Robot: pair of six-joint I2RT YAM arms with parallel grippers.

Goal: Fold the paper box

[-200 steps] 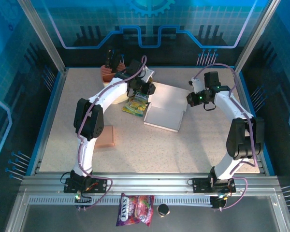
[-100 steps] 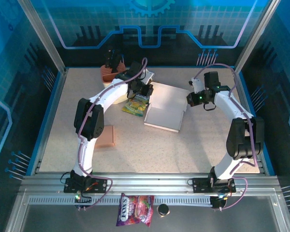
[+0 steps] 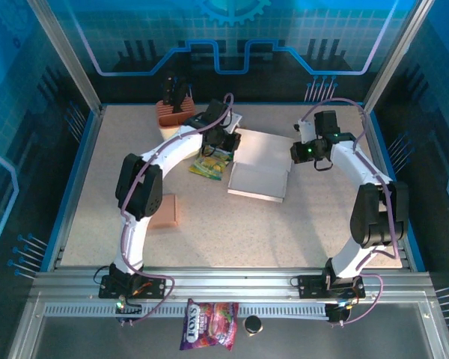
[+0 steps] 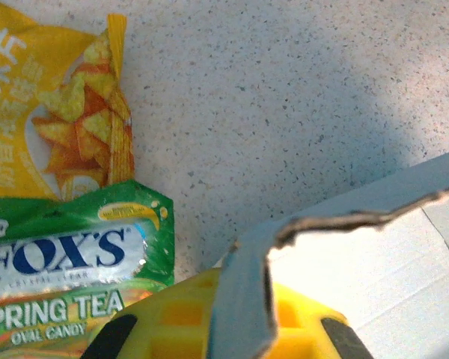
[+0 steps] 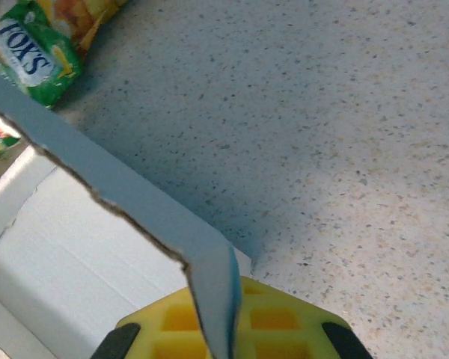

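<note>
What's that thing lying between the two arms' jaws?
The white paper box, lying open on the table; the overhead view shows it, and each wrist view shows jaws pinching one of its flaps.

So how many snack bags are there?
3. A yellow chips bag and a green Fox's candy bag lie together beside the paper box; a pink Fox's bag lies on the metal rail in front. The left arm could hide more.

The work surface is a beige speckled tabletop point(image 3: 284, 224), edged on the left with a blue strip point(image 3: 69, 187). Translucent blue panels point(image 3: 232, 37) with grid and line graphics enclose it, carried on aluminium posts point(image 3: 63, 56). A slotted aluminium rail point(image 3: 239, 288) runs along the near edge.
</note>
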